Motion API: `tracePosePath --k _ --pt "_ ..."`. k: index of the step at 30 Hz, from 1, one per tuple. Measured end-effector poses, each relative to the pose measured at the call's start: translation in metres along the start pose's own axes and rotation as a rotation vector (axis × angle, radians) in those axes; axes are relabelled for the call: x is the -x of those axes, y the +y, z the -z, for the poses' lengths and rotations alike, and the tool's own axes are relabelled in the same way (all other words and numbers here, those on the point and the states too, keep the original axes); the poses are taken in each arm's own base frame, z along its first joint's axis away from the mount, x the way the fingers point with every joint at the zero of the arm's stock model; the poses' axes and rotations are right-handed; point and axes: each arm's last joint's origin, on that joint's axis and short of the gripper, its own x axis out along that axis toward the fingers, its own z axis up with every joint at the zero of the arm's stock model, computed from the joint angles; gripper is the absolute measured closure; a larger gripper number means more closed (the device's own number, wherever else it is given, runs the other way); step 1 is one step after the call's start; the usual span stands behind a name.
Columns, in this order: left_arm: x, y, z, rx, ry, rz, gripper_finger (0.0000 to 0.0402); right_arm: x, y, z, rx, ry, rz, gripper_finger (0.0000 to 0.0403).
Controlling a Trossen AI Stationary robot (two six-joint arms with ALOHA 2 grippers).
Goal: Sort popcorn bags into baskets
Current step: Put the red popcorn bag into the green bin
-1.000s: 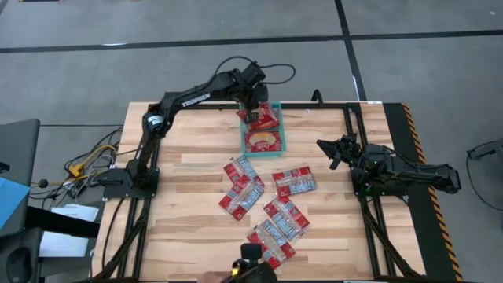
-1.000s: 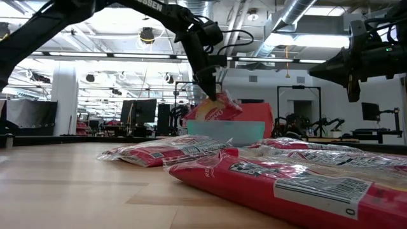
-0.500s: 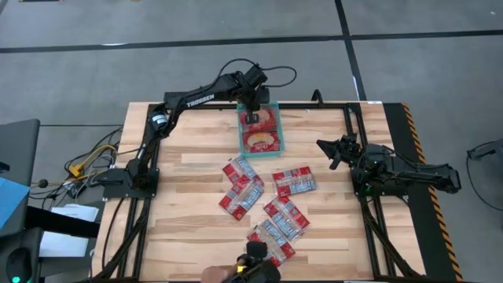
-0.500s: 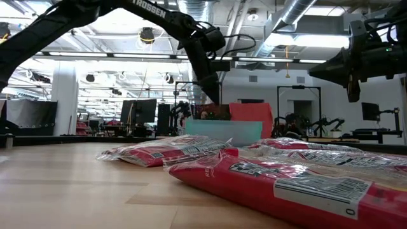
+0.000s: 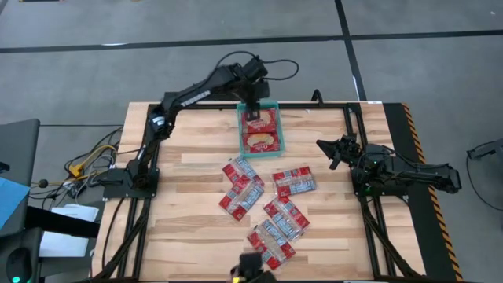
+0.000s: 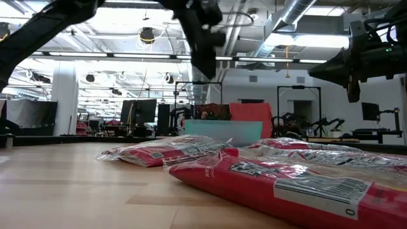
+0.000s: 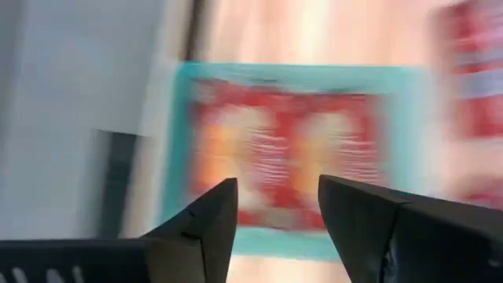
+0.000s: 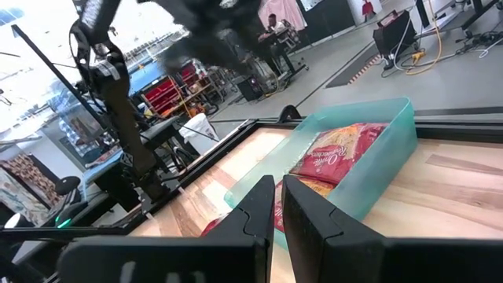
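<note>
Step in hand: two yellow-print bags (image 5: pixel 262 131) are judged to be placed in the bin (image 5: pixel 280 128); the next pick is to be made from the loose bags (image 5: pixel 267 203) on the tabletop (image 5: pixel 189 165).
How to do it well: the left gripper (image 5: pixel 253 106) should be lifted clear of the bin walls before it is swung across, so that the bin is not dragged. A bag at the edge of the loose group is best chosen, since several of them overlap. A flat packet is likely to be caught more surely at a short edge or crimped seam than on its slippery face.
Left arm pose: it is stretched from its base toward the bin, with the gripper held above the bin's far end and pointed down at it.
Left fingers: they are spread apart and nothing is held between them (image 7: pixel 275 216).
Right arm pose: it is parked beside the bin on its right, well apart from it, low and pointed toward it.
Right fingers: they are pressed almost together, and nothing is pinched (image 8: pixel 279 206).
Bin contents: two bags lie flat, end to end, and fill it.
Loose bags: red with silvery-white and blue print, they lie in a cluster on the near side of the bin, apart from it.
</note>
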Motion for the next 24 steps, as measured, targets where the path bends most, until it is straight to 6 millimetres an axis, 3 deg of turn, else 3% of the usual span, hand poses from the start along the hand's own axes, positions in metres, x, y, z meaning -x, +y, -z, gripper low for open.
tracePosePath --k 4,9,15,19,24 --pt "0.035 -0.020 0.022 0.185 0.042 0.278 0.0232 -0.001 0.000 0.001 0.004 0.006 0.006 0.0349" --pt "0.051 -0.058 0.062 0.163 0.213 0.177 0.0232 -0.002 -0.001 0.003 0.014 0.032 0.021 0.0349" --pt "0.039 -0.110 0.112 0.180 0.078 0.142 0.0232 -0.005 -0.002 0.007 0.029 0.068 0.042 0.0349" --pt "0.026 -0.149 0.137 0.014 -0.056 0.128 0.0232 -0.006 -0.002 0.008 0.033 0.079 0.047 0.0349" --pt "0.008 -0.192 0.157 -0.225 -0.104 0.163 0.0232 -0.006 -0.002 0.008 0.013 0.076 0.046 0.0349"
